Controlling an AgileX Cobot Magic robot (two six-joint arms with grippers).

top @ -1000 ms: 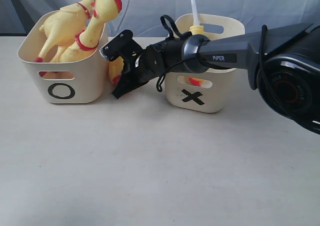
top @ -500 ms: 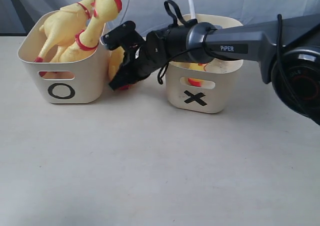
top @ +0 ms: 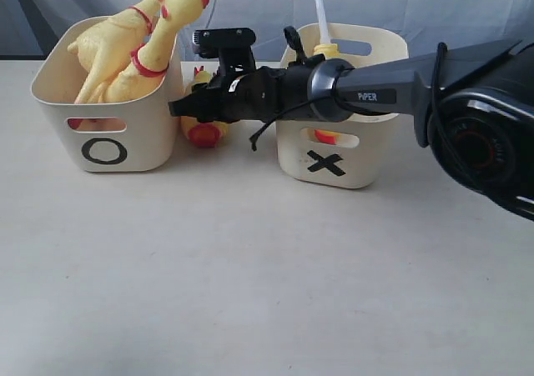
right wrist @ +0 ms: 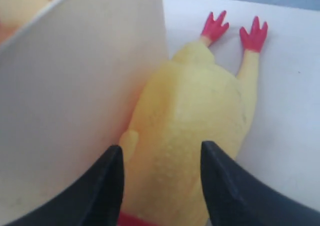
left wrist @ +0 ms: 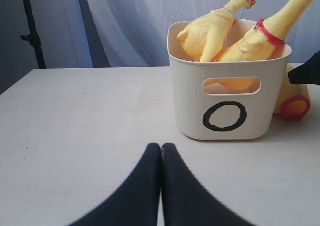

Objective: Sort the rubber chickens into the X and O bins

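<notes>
Our right tool (right wrist: 161, 151) has just opened its jaws partway astride the third rubber chicken (right wrist: 195, 110), lying on the counter (right wrist: 300, 85) against the O bin (right wrist: 75, 85), so we judge a grasp imminent.

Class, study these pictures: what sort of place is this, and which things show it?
Probably a robotics lab test bench, not a home: a pale table before a draped backdrop cloth, a robot arm, and a cream O bin and X bin.
</notes>
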